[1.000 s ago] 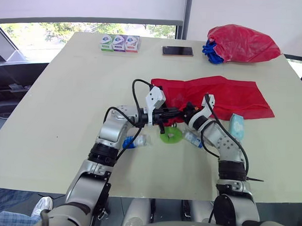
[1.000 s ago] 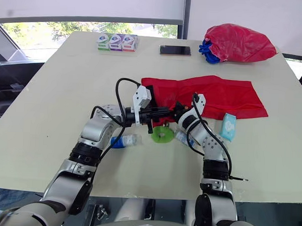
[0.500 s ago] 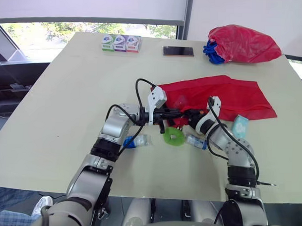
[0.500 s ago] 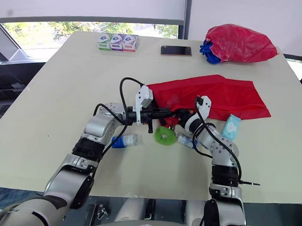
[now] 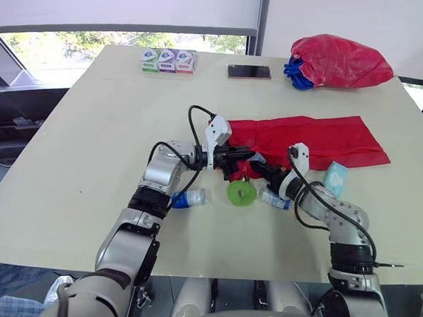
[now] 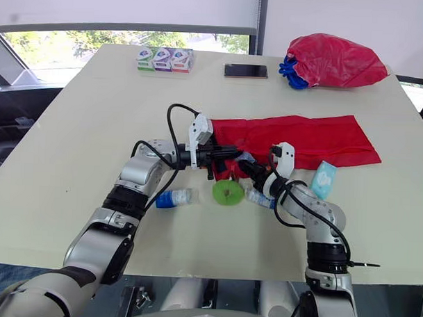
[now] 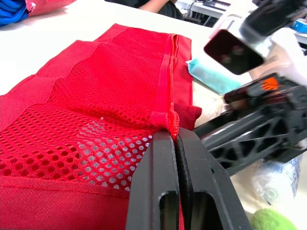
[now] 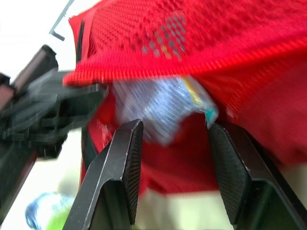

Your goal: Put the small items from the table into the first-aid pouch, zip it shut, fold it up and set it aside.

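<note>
Slipping clear crinkly packet into red mesh first-aid pouch
With rim pinched in left gripper, nudge deeper toward 2 o'clock using spread right gripper.

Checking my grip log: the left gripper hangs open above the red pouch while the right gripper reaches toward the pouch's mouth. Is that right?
Not quite. The left gripper is shut on the mesh edge of the red pouch, as the left wrist view shows. The right gripper does reach toward the pouch's mouth.
</note>
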Controlling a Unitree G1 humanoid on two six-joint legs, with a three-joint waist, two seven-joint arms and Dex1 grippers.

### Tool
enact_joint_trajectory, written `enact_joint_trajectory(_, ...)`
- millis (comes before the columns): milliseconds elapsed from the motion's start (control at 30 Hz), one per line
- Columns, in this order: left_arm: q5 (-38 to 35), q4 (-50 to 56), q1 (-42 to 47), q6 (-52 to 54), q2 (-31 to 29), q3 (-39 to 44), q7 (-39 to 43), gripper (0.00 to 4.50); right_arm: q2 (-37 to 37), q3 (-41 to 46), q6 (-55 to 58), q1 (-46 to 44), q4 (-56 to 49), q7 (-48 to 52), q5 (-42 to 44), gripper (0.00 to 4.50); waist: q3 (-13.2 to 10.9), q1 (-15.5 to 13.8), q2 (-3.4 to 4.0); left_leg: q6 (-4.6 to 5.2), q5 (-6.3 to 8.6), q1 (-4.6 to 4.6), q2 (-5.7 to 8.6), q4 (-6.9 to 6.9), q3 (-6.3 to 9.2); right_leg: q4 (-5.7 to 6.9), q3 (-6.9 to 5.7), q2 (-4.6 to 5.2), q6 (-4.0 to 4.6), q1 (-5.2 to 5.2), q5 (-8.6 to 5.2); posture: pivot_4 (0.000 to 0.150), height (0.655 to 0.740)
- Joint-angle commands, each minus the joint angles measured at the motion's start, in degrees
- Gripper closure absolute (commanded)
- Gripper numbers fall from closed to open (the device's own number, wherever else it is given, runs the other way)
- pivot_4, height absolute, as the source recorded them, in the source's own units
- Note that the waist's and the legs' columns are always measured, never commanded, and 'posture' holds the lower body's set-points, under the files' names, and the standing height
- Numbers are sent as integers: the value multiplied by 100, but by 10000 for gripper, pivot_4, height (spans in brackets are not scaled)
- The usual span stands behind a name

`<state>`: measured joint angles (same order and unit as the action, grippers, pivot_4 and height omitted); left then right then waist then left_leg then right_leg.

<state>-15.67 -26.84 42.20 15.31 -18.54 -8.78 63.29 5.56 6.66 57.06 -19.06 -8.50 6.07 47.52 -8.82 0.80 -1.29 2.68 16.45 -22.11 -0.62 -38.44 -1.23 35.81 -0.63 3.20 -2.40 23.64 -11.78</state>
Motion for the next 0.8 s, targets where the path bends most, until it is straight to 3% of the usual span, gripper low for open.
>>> enact_joint_trajectory(33,-52,12,227,-256,-36,257,-20,45000,206,20,61,88,-368,166,19,22829,0,0,0,0,0,0,0,0,0,0,0,0,0,0,0,1500,7400)
enact_joint_trajectory(167,12,-198,251,-376,-42,249,-6,45000,601,-55,-138,203,-946,640,-4,22829,0,-1,0,0,0,0,0,0,0,-1,0,-1,0,0,0,1500,7400)
enact_joint_trajectory(400,170,-503,257,-584,-43,204,92,45000,1467,-713,-1233,407,-1452,1455,-1082,22829,1,-5,-3,0,0,-1,2,-1,1,-5,-1,-3,-2,-1,-1,1500,7400)
enact_joint_trajectory(467,230,-573,255,-663,-41,180,119,45000,1560,-859,-1607,452,-1534,1632,-1348,28352,0,-6,-4,0,0,0,2,-1,1,-4,-2,-4,-2,-1,-1,1500,7400)
enact_joint_trajectory(600,352,-701,253,-813,-76,177,142,45000,1774,-956,-2151,660,-1754,1915,-1752,44897,1,-12,-5,0,0,-1,2,-1,-1,-5,0,-4,-2,0,-1,1500,7400)
enact_joint_trajectory(800,574,-836,185,-1095,-286,202,208,45000,2391,-464,-2793,1364,-2285,2523,-1889,44897,0,-36,-7,0,0,-6,2,-2,4,-9,-2,-5,-2,-1,-1,1500,7400)
